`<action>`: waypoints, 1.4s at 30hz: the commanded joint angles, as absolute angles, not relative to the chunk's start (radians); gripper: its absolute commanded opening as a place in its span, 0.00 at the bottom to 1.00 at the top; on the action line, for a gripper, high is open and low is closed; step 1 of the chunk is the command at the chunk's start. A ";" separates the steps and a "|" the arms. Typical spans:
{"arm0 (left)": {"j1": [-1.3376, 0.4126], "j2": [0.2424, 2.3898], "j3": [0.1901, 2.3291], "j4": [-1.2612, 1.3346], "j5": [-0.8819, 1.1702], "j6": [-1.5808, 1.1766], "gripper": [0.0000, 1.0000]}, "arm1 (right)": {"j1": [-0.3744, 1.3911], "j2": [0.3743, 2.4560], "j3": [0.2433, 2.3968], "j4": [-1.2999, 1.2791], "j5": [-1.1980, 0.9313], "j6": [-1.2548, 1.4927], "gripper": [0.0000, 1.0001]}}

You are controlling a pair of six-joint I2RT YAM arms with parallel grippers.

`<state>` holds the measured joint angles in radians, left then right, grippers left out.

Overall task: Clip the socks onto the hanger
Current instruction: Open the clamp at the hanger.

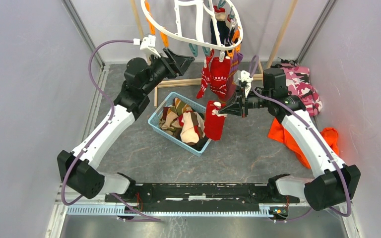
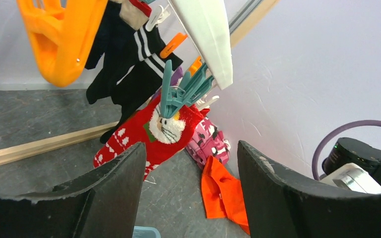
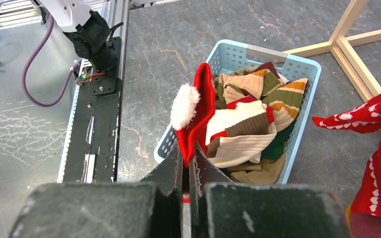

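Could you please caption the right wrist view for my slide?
Right pincer shut on a red sock by the basket of socks.

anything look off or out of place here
Mildly: an orange cloth and a pink camouflage garment lie crumpled on the table at the right, outside the blue basket of socks. Nothing looks spilled or broken.

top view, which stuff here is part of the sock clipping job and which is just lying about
Job: hanger; clipped red sock; held red sock, pinched in right end effector; socks in blue basket.
Lying about: orange cloth; pink camouflage garment; wooden rack.
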<state>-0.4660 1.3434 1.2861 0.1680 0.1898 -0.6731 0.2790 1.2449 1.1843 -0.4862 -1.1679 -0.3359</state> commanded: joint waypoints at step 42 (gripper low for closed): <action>-0.561 1.492 1.401 0.338 -0.077 -0.408 0.63 | 0.274 1.264 1.230 -0.469 -1.181 -0.321 0.00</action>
